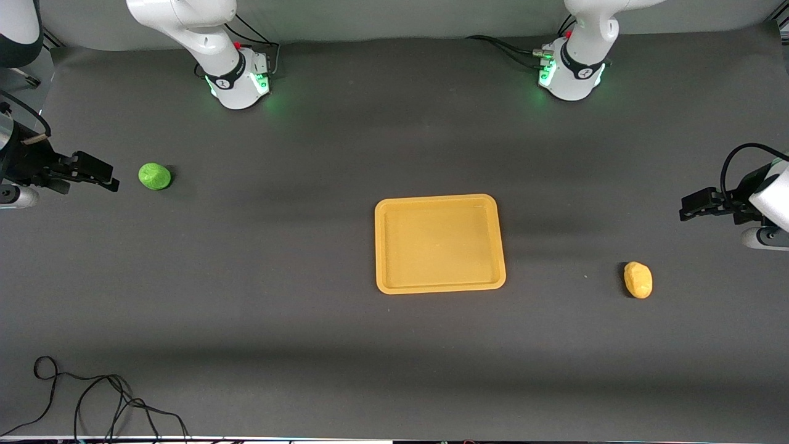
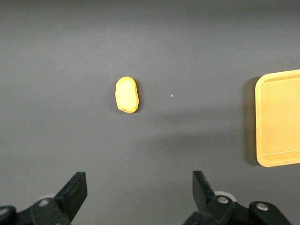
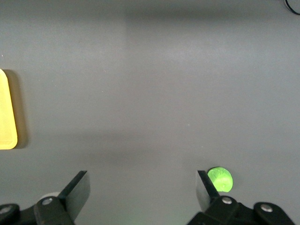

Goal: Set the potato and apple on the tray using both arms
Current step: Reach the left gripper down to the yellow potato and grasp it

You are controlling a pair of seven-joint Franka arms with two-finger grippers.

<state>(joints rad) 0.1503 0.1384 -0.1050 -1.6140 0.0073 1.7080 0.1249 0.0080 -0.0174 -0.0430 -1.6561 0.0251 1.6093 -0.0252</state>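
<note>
Nearest the front camera, toward the left arm's end of the table, we find the potato (image 1: 638,279) lying alone on the dark mat, well apart from everything else. From the left wrist view we see the potato (image 2: 126,94) on bare mat, with one rim of the tray (image 2: 258,122) showing at the edge of that picture.

Farther from the camera, the tray (image 1: 378,246) sits flat near the middle of the table, and we see nothing on it.

Farther still, we see the apple (image 1: 154,176) resting toward the right arm's end, well apart from the tray. In the right wrist view the apple (image 3: 220,179) peeks out beside one black finger (image 3: 205,188).

We see our left gripper (image 1: 685,209) hanging over the left arm's end of the mat, fingers spread and holding nothing. Our right gripper (image 1: 111,180) hangs beside the apple, fingers likewise spread and holding nothing.
</note>
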